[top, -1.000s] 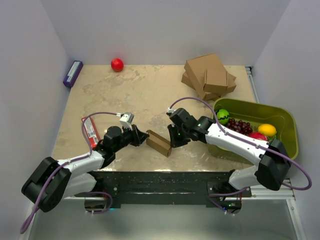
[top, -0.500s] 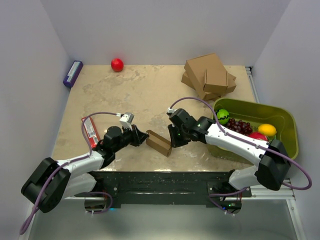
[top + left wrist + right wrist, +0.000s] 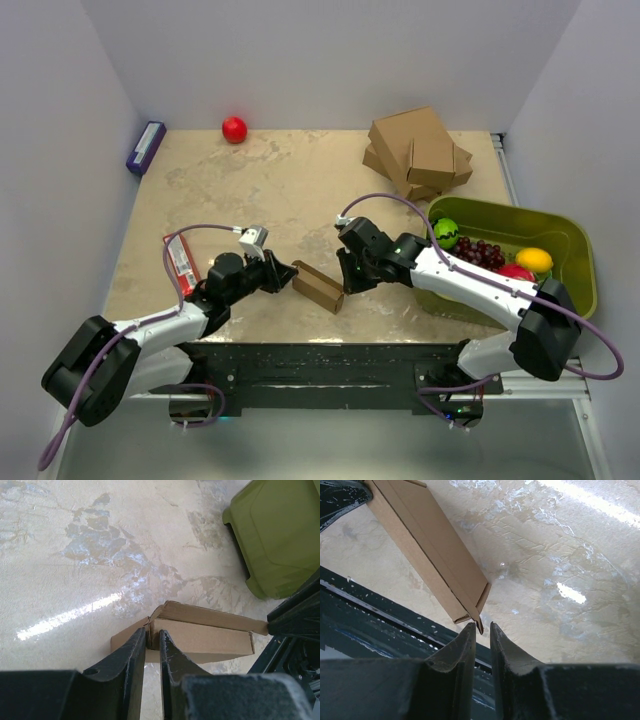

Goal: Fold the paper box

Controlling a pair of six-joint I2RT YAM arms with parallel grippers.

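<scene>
The paper box (image 3: 318, 287) is a small, flat brown cardboard box, partly folded, near the table's front edge between my two grippers. My left gripper (image 3: 290, 274) is at its left end. In the left wrist view, the left gripper (image 3: 152, 632) is shut on the box's (image 3: 200, 636) end wall, with the top flap slightly raised. My right gripper (image 3: 345, 283) is at its right end. In the right wrist view, the right gripper (image 3: 481, 626) has narrow jaws around the tip of the box's (image 3: 427, 545) corner flap.
A stack of bigger brown boxes (image 3: 418, 152) sits at the back right. A green bin (image 3: 510, 258) holding fruit stands at the right, close to the right arm. A red ball (image 3: 234, 129) and a purple box (image 3: 146, 147) lie at the back left, and a red packet (image 3: 181, 262) lies at the left.
</scene>
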